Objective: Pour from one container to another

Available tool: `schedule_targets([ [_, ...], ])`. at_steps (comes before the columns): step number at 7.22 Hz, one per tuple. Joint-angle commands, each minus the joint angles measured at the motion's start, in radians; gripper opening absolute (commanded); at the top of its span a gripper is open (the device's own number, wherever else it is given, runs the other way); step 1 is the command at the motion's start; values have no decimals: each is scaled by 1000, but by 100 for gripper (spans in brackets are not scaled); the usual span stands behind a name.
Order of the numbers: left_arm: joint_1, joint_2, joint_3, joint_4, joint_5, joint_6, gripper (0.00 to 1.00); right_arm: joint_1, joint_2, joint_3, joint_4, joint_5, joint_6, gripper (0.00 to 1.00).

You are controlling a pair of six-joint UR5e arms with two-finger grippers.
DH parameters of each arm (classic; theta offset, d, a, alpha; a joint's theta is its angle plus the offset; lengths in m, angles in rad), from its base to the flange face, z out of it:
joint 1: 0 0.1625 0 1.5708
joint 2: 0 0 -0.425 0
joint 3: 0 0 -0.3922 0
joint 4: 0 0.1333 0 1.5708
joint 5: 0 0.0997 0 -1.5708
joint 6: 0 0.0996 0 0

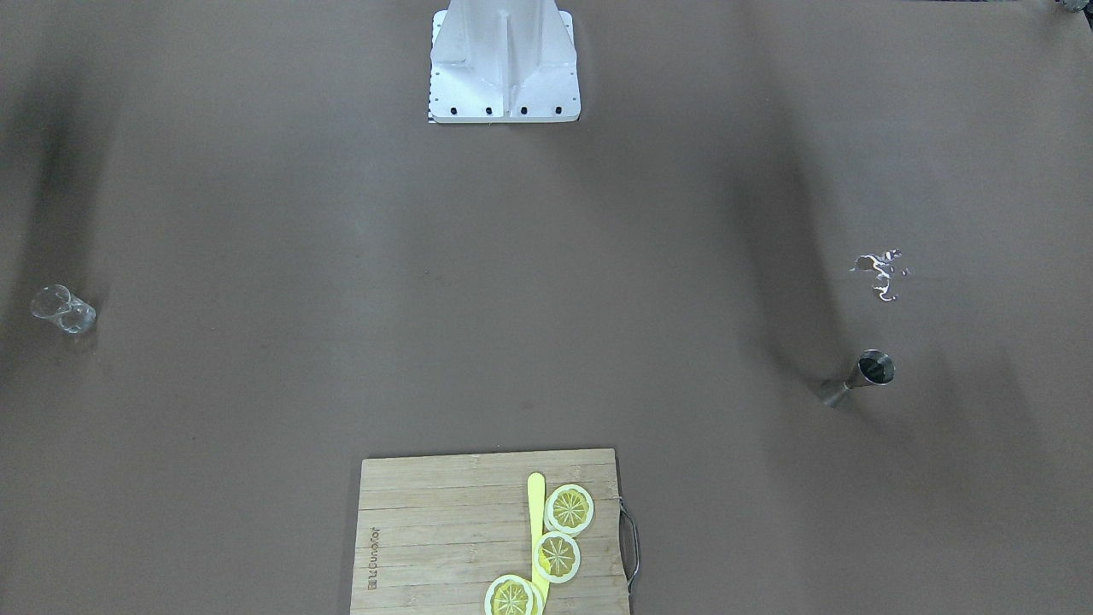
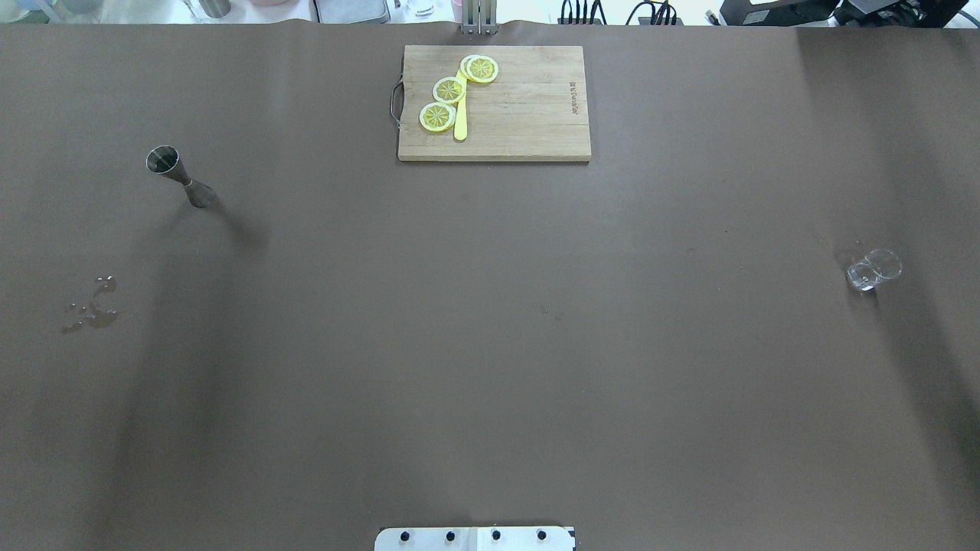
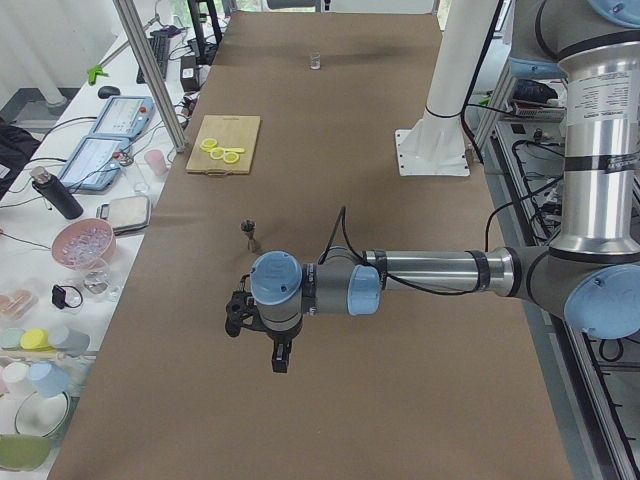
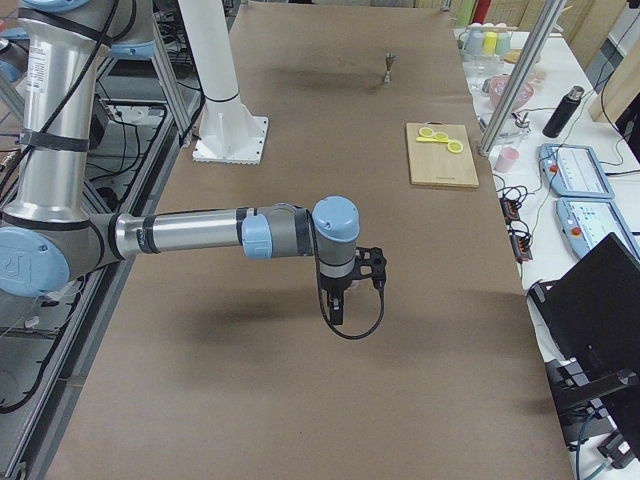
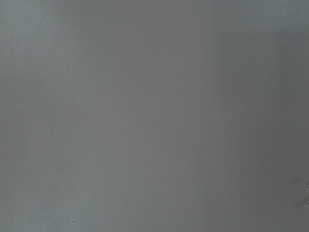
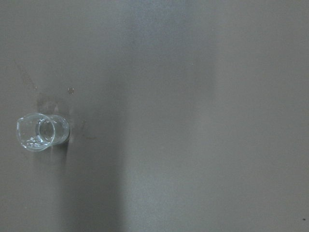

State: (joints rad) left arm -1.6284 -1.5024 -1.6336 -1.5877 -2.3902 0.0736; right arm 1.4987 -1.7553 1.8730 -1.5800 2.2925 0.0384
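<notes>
Jigger (image 2: 181,177) upright, well apart from the left end effector (image 3: 281,362)

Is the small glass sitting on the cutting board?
No, the glass stands on the brown table, well off to one side of the cutting board.

Brown-covered table (image 4: 300,420), seen lengthwise from one end. Wooden cutting board (image 4: 442,165) near the table's right edge, with yellow lemon slices (image 4: 440,138) lying on the board's far end. Well beyond the board, a small metal jigger (image 4: 389,66), standing upright. Left of the board, a white pedestal base (image 4: 230,140). Nearer than the board, right arm (image 4: 200,232) stretched level above the table, right gripper (image 4: 336,312) pointing straight down, fingers too small to read as parted or closed.
</notes>
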Motion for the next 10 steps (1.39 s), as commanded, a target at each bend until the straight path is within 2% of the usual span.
schedule_targets([
  [1, 1, -1, 3, 0, 0, 0, 98, 0, 2, 0, 0, 2, 0, 100],
  [10, -1, -32, 6, -29, 6, 0, 98, 0, 2, 0, 0, 2, 0, 100],
])
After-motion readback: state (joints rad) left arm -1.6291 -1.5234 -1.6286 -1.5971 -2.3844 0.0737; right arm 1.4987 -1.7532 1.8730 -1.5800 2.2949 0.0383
